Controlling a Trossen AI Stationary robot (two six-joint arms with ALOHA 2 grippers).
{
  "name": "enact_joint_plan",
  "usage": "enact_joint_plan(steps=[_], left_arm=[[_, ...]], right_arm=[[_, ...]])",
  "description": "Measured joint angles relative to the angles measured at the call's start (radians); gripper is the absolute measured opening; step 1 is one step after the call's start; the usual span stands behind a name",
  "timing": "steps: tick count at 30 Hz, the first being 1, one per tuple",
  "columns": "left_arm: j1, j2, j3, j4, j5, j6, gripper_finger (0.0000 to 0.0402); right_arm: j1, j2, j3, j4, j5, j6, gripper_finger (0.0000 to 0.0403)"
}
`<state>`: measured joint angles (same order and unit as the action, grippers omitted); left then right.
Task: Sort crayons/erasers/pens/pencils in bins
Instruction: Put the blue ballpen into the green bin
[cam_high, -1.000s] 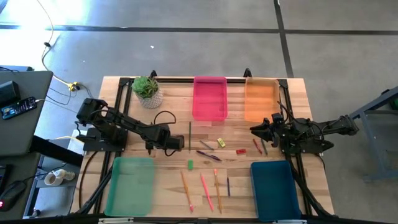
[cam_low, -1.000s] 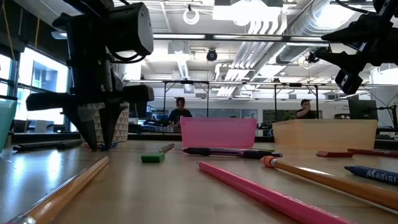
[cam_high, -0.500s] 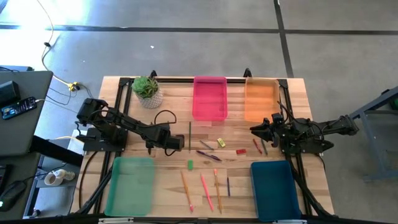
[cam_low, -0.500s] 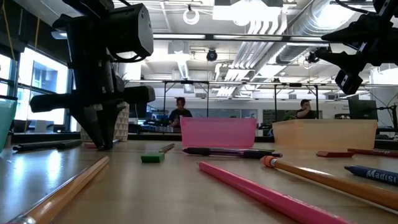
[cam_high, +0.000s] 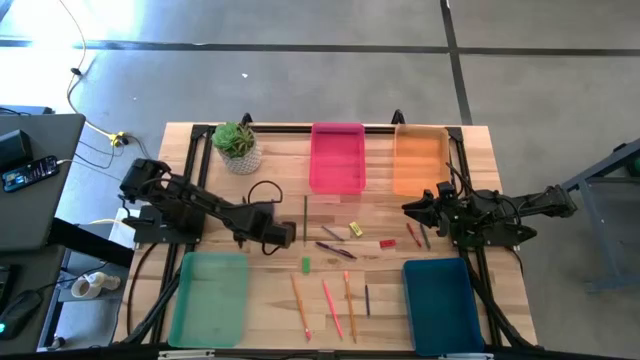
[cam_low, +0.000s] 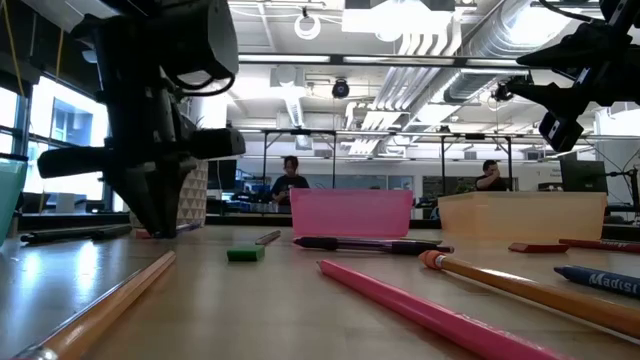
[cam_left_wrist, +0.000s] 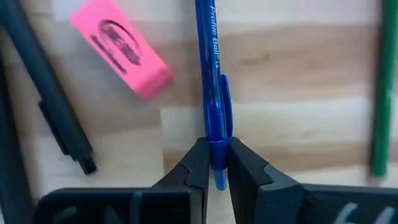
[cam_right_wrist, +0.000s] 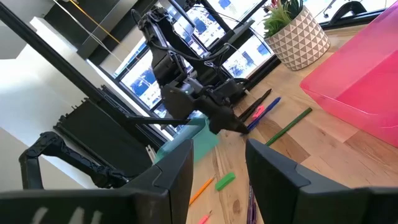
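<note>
Two dark arms share the wooden table (cam_high: 270, 285) as we read it left to right. Beyond the shallow light green plastic bin (cam_high: 210, 298), the left gripper (cam_left_wrist: 213, 163) is pressed low to the boards, its jaws narrowed onto the clip end of a slim blue pen (cam_left_wrist: 210, 81) lying flat on the wood; a pink block eraser (cam_left_wrist: 122, 47) and a black pen (cam_left_wrist: 51, 106) lie just beside it. We judge the grip risky: it bites near the pen's very end, so the long free length could swing or slip out on lifting, and a sideways drag might nudge the eraser. The left arm reaches in from the table's edge, forearm nearly level, wrist bent down. Farther right stand the pink tray (cam_high: 337, 158) and orange tray (cam_high: 419, 160). The right gripper (cam_right_wrist: 218, 163) waits raised over the right side, jaws wide, empty, between the orange tray and the dark teal bin (cam_high: 442, 303).
</note>
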<state>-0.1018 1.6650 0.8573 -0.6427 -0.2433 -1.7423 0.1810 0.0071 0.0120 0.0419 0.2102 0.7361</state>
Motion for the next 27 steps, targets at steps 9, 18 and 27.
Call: enact_joint_plan(steps=[9,18,27], left_arm=[[0.0,-0.036,0.002,0.009,0.033,0.048,0.0023],[-0.096,-0.185,0.002,-0.023,0.053,0.034,0.0023],[-0.31,-0.389,0.002,-0.085,0.063,-0.112,0.0023]], right_arm=[[0.0,0.0,0.0,0.002,0.0,0.008,0.0139],[0.0,0.0,0.0,0.009,0.0,0.008,0.0139],[0.0,0.002,0.0,0.031,0.031,0.01,0.0139]])
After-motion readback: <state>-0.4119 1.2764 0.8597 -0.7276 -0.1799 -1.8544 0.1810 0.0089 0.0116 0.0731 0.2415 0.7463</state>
